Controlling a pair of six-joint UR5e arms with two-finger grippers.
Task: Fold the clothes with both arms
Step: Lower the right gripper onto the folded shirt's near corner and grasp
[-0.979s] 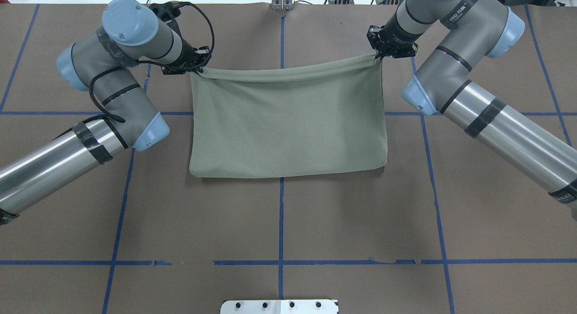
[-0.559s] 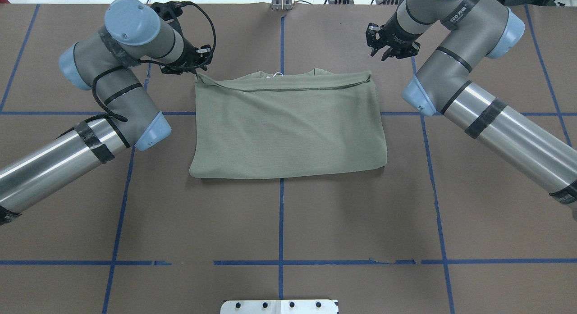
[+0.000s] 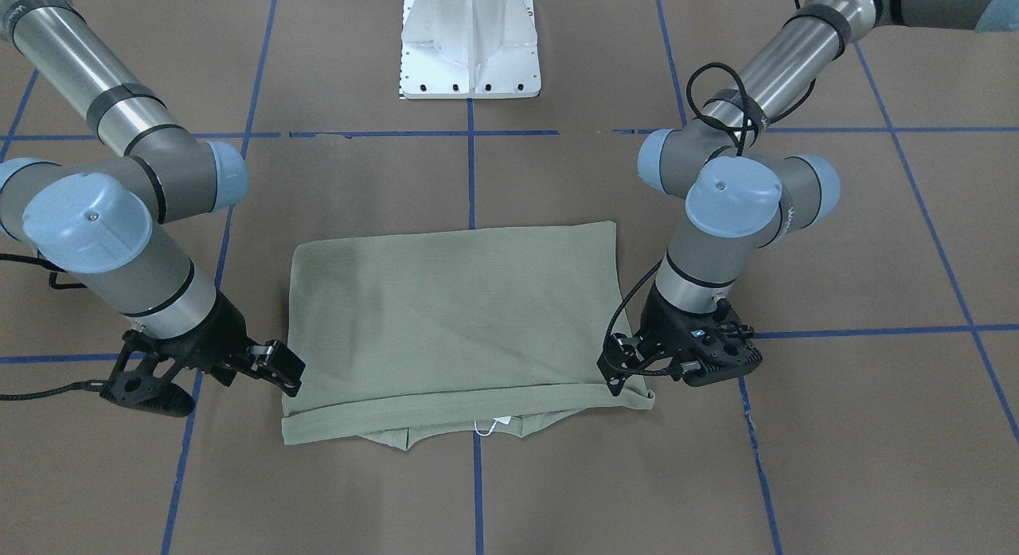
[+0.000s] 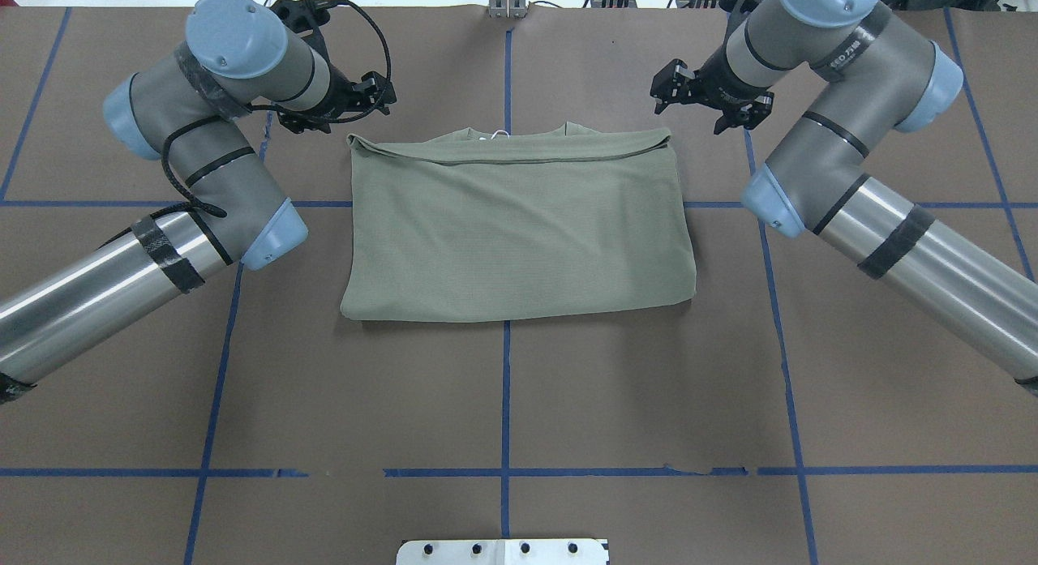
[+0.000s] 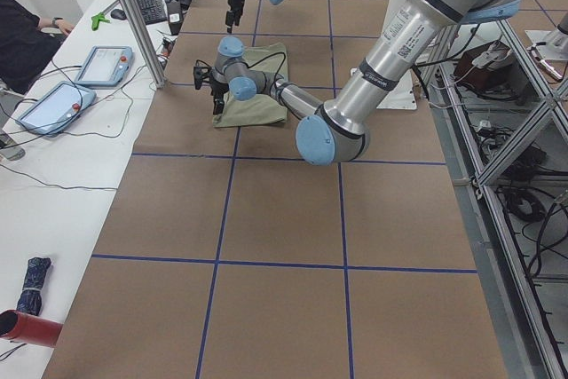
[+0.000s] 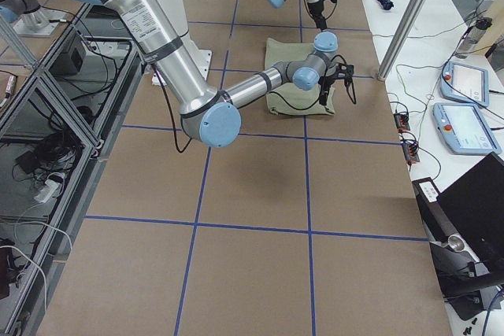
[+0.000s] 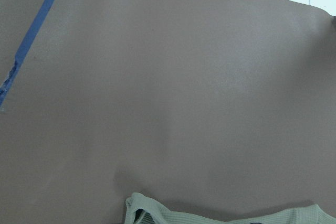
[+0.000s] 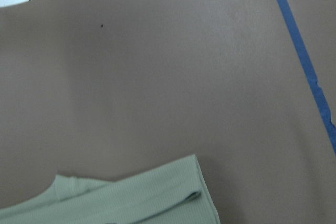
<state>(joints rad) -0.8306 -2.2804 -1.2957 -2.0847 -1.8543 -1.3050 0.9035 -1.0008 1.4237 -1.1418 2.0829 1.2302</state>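
Sage-green shirt [image 4: 519, 233] is lying folded while the left gripper [image 4: 369, 99] and right gripper [image 4: 704, 111] are hovering by its far corners, jaws parted, gripping nothing.

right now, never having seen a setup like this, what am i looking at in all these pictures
These are two jointed robot arms, the left arm and the right arm, at a brown table marked with blue tape lines. One camera looks down from behind the robot, one faces it, two watch from the table's ends, and one rides on each wrist. A green shirt lies folded flat, its neckline peeking out at the far edge. The left gripper and the right gripper hang open beside the shirt's far corners. Neither holds anything.
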